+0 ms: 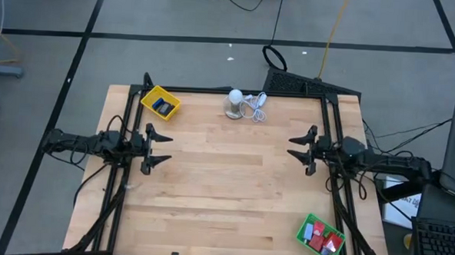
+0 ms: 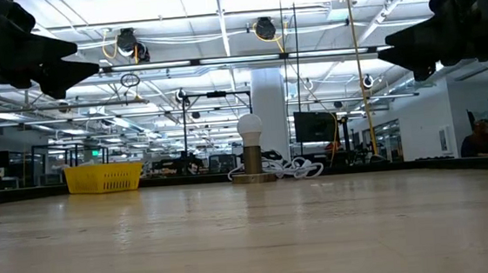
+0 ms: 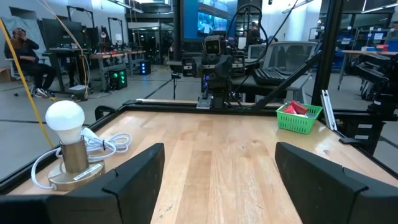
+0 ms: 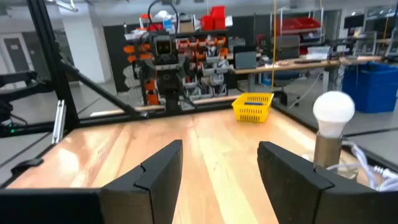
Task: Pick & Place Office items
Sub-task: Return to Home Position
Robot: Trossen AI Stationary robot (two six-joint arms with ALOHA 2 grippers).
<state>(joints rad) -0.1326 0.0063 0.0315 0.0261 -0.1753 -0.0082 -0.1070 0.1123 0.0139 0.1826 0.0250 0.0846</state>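
Left claw (image 1: 159, 149), right claw (image 1: 299, 150): fingers apart, empty, raised over worktop (image 1: 225, 181). Dark and blue items (image 1: 163, 105) in yellow tray (image 1: 152, 93), upper left. Red and pink pieces (image 1: 326, 241) in green tray (image 1: 304, 227), lower right. Shapes too small to tell.

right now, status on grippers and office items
Left gripper open, empty. Right gripper open, empty. Red items in green tray, dark items in yellow tray. Bulb lamp at far edge, apart.

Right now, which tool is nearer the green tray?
Right. The right tool hovers on the same side of the table as the green tray; the left tool hovers at the opposite side.
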